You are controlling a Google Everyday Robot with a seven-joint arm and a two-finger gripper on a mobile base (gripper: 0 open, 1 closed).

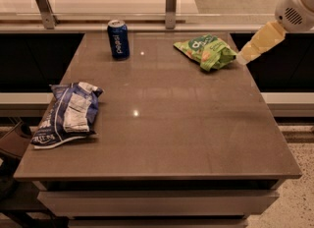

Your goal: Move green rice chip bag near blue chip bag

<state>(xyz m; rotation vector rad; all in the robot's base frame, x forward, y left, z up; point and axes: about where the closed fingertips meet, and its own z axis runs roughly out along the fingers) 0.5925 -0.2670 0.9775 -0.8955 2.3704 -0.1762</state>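
Observation:
The green rice chip bag (206, 51) lies at the far right of the grey table (171, 124), light green with a dark round logo. The blue chip bag (68, 114) lies wrinkled near the table's left edge, far from the green bag. My gripper (245, 55), pale yellow, reaches in from the upper right. Its tip is just right of the green bag, at the table's right edge, and I cannot tell whether it touches the bag.
A blue soda can (118, 39) stands upright at the far left-centre of the table. A railing with metal posts (170, 3) runs behind the table. A dark object (14, 141) sits low beside the table's left front.

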